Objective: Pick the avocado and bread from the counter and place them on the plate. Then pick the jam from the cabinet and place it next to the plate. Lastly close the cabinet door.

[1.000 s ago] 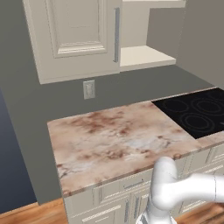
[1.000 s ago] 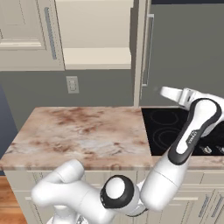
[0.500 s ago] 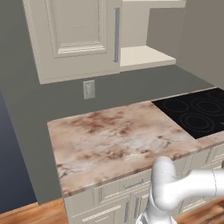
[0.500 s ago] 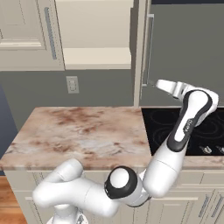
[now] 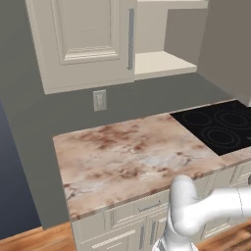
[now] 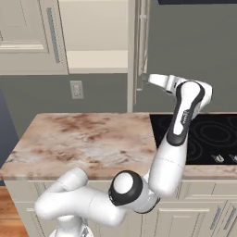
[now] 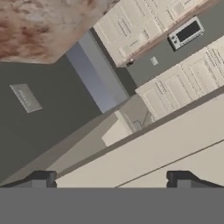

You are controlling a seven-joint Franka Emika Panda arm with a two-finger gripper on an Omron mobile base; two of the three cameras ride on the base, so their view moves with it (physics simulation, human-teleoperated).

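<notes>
Hand view rolls, pincer (image 7: pixel 111 177) tips spread, half cut off.

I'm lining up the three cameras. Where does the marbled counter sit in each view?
Left base view: the counter fills the middle, left of the cooktop.
Right base view: the counter spans the left and middle.
Hand view: the counter is in the top-left corner.
Shared landmark: the wall outlet on the grey wall behind it.
</notes>
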